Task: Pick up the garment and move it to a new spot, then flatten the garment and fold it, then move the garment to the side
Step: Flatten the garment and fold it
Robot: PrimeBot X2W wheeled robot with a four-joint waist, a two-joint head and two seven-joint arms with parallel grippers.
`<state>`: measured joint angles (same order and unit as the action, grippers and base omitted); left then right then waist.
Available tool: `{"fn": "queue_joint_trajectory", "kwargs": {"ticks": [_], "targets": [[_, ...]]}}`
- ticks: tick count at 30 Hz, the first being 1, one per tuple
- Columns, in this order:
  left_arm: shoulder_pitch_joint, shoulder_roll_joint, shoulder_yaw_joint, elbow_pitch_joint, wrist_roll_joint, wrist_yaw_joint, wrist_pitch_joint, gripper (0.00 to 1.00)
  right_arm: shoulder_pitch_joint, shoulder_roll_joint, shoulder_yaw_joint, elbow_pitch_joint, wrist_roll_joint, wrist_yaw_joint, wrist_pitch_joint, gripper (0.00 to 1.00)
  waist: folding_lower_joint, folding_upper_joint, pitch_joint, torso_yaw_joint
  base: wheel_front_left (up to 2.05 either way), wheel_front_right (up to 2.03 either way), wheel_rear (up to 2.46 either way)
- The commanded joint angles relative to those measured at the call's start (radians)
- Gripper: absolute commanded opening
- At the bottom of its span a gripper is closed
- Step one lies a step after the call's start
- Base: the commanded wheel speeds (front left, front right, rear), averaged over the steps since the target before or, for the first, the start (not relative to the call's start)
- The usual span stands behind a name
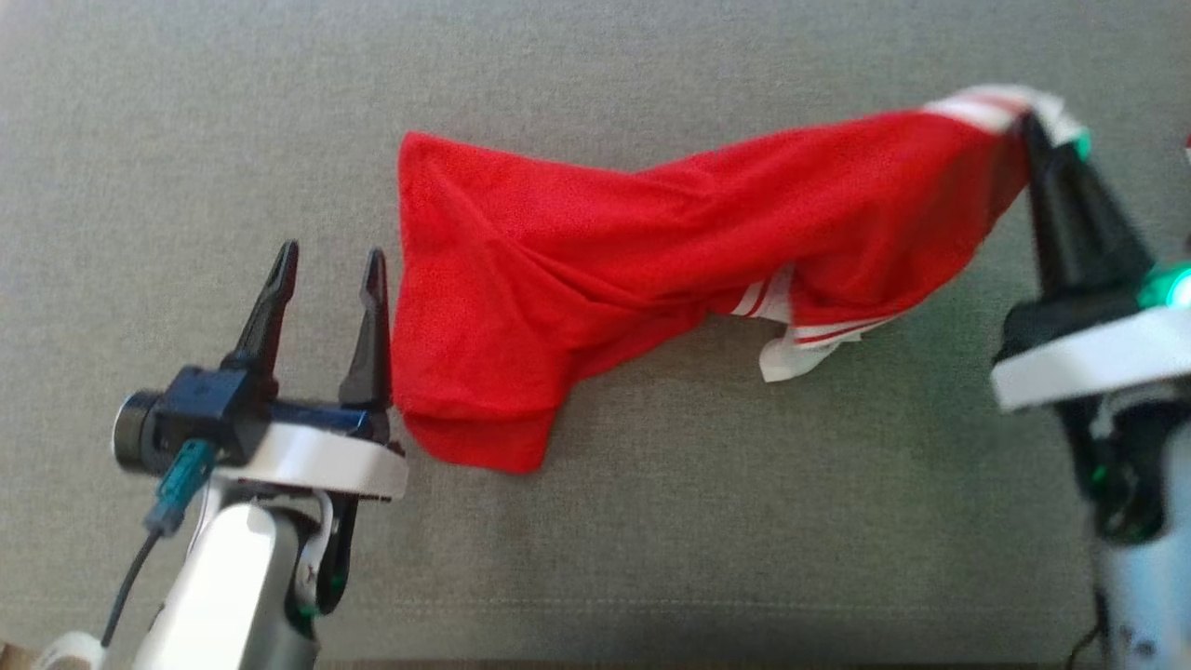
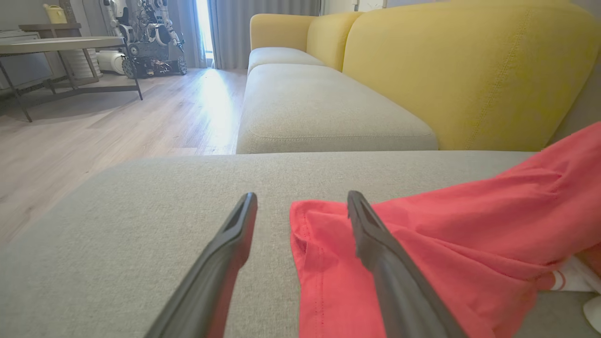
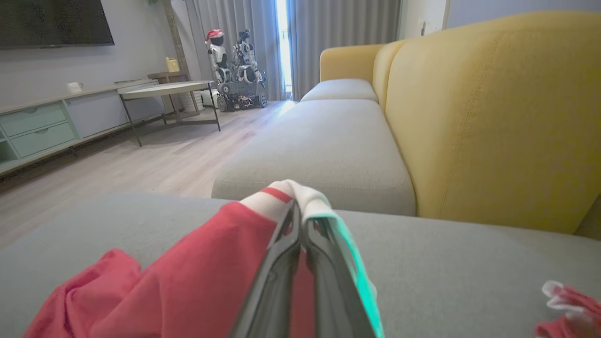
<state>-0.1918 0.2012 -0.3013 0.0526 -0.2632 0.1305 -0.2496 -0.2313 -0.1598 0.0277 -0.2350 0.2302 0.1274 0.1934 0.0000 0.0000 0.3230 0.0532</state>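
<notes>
Because the right gripper is clenched on the white-striped edge of the garment, that end hangs raised above the grey cushion, probably so it can be carried away. The other end lies on the cushion, just beside the left gripper, which stands released.

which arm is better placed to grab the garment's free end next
Left. On the left arm the jaws stand open right beside the garment's loose end lying on the cushion, one finger over the fabric in its wrist view. On the right arm the jaws are shut on the striped end.
</notes>
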Motion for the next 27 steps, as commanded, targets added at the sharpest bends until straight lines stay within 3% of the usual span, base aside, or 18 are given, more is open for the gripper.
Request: {"fn": "queue_joint_trajectory", "kwargs": {"ticks": [1, 11, 21, 22, 23, 27], "targets": [[-0.045, 0.005, 0.042, -0.035, 0.013, -0.006, -0.012, 1.0, -0.067, -0.027, 0.012, -0.023, 0.015, 0.003, 0.003, 0.0, 0.0, 0.0, 0.019, 0.013, 0.0, 0.0, 0.0], [-0.106, -0.036, 0.035, -0.023, 0.033, -0.047, -0.012, 1.0, -0.352, -0.115, 0.011, 0.264, 0.09, 0.003, 0.0, 0.0, 0.0, 0.0, 0.109, 0.082, 0.0, 0.0, 0.0], [-0.146, -0.073, 0.045, -0.005, 0.064, -0.082, -0.012, 1.0, -0.606, -0.194, 0.11, 0.641, 0.112, 0.003, -0.131, 0.0, 0.0, 0.0, 0.161, 0.115, 0.0, 0.0, 0.0], [-0.146, -0.076, 0.046, -0.002, 0.067, -0.085, -0.012, 1.0, -0.617, -0.193, 0.12, 0.678, 0.114, 0.003, -0.139, 0.42, 0.0, 0.0, 0.159, 0.114, 0.0, 0.0, 0.0], [-0.147, -0.079, 0.046, 0.001, 0.071, -0.087, -0.012, 1.0, -0.626, -0.192, 0.13, 0.707, 0.114, 0.003, -0.154, 1.0, 0.0, 0.0, 0.157, 0.113, 0.0, 0.0, 0.0], [-0.141, -0.084, 0.053, 0.009, 0.082, -0.092, -0.012, 1.0, -0.619, -0.176, 0.164, 0.778, 0.124, 0.003, -0.208, 1.0, 0.0, 0.0, 0.14, 0.093, 0.0, 0.0, 0.0]]}}
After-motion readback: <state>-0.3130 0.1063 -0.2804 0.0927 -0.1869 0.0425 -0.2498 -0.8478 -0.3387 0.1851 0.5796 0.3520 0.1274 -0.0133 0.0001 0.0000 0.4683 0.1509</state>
